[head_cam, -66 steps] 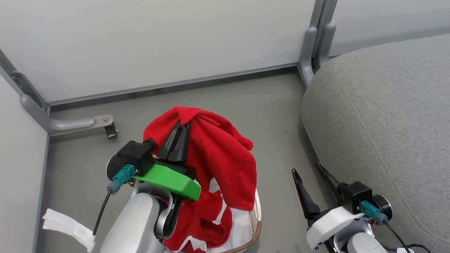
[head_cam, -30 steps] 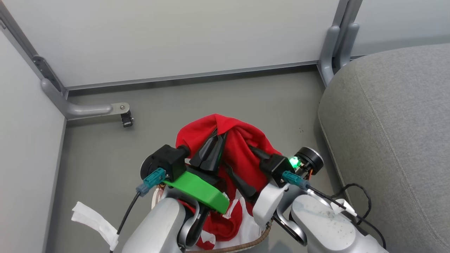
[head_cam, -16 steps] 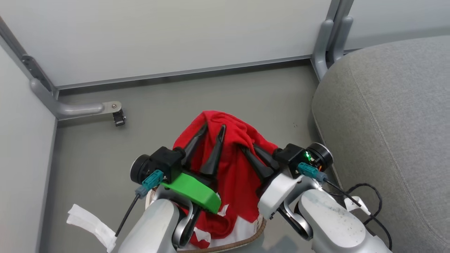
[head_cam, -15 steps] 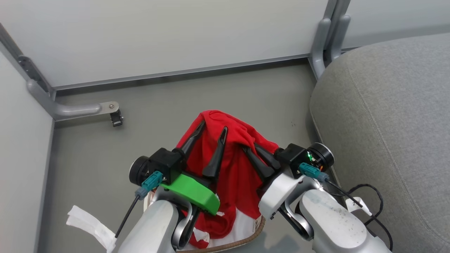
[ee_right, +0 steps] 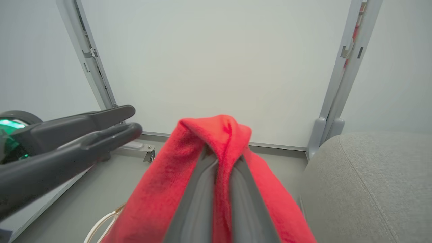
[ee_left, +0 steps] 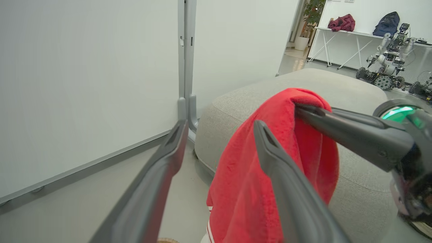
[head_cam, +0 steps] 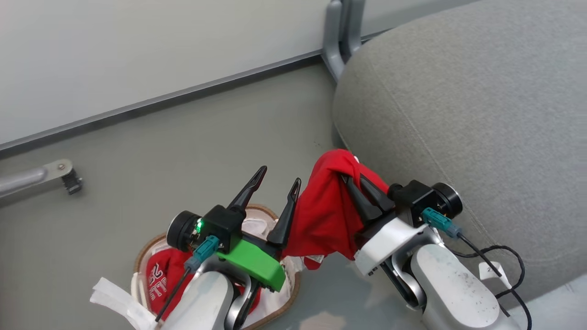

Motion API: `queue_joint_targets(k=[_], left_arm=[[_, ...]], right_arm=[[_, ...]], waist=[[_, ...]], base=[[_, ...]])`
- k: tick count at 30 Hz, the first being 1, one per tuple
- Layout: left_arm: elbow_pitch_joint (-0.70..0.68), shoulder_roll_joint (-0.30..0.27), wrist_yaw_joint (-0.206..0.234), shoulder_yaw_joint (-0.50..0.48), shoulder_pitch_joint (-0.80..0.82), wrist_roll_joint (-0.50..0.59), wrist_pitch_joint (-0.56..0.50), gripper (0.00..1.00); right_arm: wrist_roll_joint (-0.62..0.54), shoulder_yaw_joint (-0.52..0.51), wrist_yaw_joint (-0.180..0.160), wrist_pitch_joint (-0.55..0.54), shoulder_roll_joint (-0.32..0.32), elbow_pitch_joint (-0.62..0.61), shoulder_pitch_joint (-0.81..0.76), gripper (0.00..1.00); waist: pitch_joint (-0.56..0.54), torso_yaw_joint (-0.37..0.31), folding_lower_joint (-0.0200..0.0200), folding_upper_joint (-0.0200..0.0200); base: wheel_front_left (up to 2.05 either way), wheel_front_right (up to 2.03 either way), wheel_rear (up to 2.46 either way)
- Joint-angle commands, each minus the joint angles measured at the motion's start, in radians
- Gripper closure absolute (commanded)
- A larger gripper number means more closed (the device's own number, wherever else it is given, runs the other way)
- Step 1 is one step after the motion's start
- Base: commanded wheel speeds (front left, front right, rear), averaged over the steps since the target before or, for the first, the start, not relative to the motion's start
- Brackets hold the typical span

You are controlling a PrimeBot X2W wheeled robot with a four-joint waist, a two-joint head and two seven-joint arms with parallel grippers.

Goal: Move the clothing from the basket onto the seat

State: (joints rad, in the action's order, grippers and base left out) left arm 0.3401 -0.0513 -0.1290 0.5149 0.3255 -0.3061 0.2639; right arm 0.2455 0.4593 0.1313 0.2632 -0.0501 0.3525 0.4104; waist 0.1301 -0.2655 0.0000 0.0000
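The floor (head_cam: 192, 137) is smooth grey-green, bare but for the basket and a small black caster (head_cam: 72, 182) on a metal foot; pale wall panels (head_cam: 137, 46) close it off behind, joined by a grey metal post (head_cam: 340, 27) that stands just beside the seat (head_cam: 481, 114); the seat is a broad grey woven cushion with a rounded edge and a stitched seam, taking up the right of the head view; a black cable (head_cam: 497, 254) loops against its front. The right gripper (head_cam: 352, 179) has its fingers pressed together on a fold of the plain red garment (head_cam: 323, 215), which hangs from them in the air, lifted out of the basket (head_cam: 296, 285) and close beside the seat's edge, not lying on it. The left gripper (head_cam: 280, 175) has its fingers spread apart with nothing between them, just beside the hanging cloth. The basket sits on the floor under the left arm; a red jersey with white lettering (head_cam: 158, 279) lies inside it. In the left wrist view, past the seat, the room opens onto a white table (ee_left: 351, 33) with a red bag (ee_left: 341, 23) and a dark one (ee_left: 388, 23) on top, another robot (ee_left: 384, 64) on the floor beside it, and a potted plant (ee_left: 312, 10).
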Motion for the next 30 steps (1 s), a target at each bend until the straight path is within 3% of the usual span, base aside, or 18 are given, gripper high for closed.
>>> queue_joint_targets(k=[1,8,20,30], left_arm=[[0.000,-0.009,-0.002,-0.001,-0.016,0.006,0.001,0.00],[0.005,-0.017,-0.002,0.013,-0.015,0.011,0.001,0.00],[0.058,-0.028,-0.002,0.117,0.058,-0.037,0.001,0.00],[0.086,-0.079,-0.002,0.120,0.077,-0.032,0.001,0.00]], right_arm=[[-0.006,-0.008,-0.001,0.002,-0.002,-0.009,-0.016,1.00],[-0.010,-0.044,-0.001,0.002,-0.002,-0.047,-0.034,1.00],[-0.081,-0.174,-0.001,0.002,-0.013,-0.111,-0.069,1.00],[-0.131,-0.251,-0.001,0.002,-0.107,-0.100,0.132,1.00]], waist=[[0.042,-0.130,0.0000,0.0000],[0.068,-0.251,0.0000,0.0000],[0.121,-0.277,0.0000,0.0000],[0.204,-0.276,0.0000,0.0000]], base=[[0.00,0.00,0.00],[0.00,0.00,0.00],[0.00,0.00,0.00],[0.00,0.00,0.00]])
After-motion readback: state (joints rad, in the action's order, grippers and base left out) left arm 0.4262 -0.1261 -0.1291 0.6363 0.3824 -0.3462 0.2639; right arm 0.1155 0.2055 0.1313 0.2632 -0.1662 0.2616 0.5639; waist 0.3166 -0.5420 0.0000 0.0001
